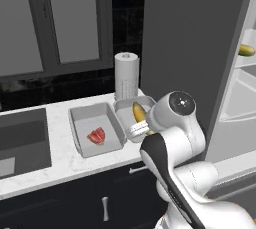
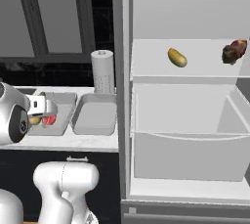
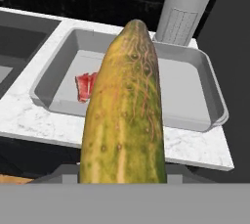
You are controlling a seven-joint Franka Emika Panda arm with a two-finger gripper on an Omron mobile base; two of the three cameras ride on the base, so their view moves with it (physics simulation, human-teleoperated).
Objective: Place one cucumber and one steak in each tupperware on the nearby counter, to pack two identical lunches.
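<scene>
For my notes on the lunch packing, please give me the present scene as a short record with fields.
gripper: shut on a cucumber, held above the two tupperware trays
left tupperware: holds the red steak
right tupperware: no food seen in it
fridge shelf: second cucumber and brown steak
paper towel roll: upright behind the trays
counter: white marble, sink at left
</scene>
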